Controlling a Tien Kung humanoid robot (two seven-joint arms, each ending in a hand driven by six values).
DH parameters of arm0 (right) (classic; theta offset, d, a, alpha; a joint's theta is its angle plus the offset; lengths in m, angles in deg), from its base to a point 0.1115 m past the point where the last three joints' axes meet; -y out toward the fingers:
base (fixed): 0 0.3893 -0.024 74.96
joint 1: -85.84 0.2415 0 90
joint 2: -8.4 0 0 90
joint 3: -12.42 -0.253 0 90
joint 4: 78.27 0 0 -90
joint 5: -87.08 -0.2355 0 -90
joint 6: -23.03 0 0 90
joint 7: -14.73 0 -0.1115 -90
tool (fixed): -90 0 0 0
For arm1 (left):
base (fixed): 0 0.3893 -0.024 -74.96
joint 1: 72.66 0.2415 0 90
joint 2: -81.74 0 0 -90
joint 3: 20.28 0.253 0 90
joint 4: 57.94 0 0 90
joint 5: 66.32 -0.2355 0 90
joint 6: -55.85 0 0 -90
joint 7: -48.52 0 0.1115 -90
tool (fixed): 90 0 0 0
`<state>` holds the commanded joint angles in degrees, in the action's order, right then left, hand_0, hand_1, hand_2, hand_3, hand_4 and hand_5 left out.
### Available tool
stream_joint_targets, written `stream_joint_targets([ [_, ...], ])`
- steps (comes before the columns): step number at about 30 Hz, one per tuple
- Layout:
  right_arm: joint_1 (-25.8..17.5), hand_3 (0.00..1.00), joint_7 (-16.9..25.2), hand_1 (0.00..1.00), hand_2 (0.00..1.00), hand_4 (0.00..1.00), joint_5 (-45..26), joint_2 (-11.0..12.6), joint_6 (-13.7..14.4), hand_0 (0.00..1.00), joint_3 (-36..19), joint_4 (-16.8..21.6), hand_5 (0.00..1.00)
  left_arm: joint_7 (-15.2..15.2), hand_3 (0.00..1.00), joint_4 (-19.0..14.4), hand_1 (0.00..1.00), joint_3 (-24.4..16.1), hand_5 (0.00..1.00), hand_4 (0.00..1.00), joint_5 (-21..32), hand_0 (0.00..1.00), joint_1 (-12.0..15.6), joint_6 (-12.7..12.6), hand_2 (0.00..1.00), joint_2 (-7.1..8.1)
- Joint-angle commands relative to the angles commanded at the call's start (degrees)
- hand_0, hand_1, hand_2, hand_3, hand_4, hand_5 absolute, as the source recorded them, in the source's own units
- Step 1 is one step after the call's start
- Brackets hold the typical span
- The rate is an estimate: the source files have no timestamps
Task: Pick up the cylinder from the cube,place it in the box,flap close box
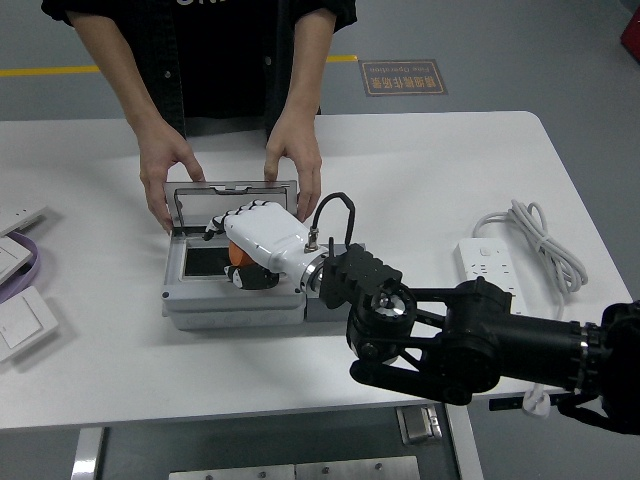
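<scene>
A grey box (200, 303) sits at the table's centre-left with its clear lid (232, 195) raised at the back. My right hand (248, 243), white with black fingers, reaches into the box from the right. Its fingers are curled around an orange cylinder (235, 254) low inside the box, over the dark floor. A person at the far side holds the box's back edge with both hands (292, 152), one at each rear corner. My left arm is out of view. A grey cube stands against the box's right side, partly hidden by my right hand.
A white power strip (487, 262) with a coiled cable (540, 240) lies at the right. White switch plates (22, 322) and a purple-edged item (30, 262) lie at the left edge. My black right forearm (470, 340) crosses the table's front right.
</scene>
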<state>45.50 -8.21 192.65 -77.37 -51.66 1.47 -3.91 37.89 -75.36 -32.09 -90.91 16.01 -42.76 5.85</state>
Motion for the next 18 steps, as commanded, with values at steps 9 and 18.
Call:
stream_joint_targets([
  [9, -0.7, 0.867, -0.4, 0.843, 0.799, 0.862, -2.6, 0.8, 0.5, 0.945, -0.9, 1.9, 0.318, 0.1, 0.630, -0.2, 0.576, -0.9, 0.306, 0.696, -1.2, 0.595, 0.0, 0.0, 0.564, -0.16],
  [18, -3.4, 0.885, 6.2, 0.841, 0.787, 0.876, -17.3, 7.2, 3.9, 0.958, -7.6, 10.7, 0.276, 0.0, 0.622, -0.3, 0.575, -1.8, 0.294, 0.666, -2.0, 0.594, 0.1, 0.1, 0.561, -0.55],
])
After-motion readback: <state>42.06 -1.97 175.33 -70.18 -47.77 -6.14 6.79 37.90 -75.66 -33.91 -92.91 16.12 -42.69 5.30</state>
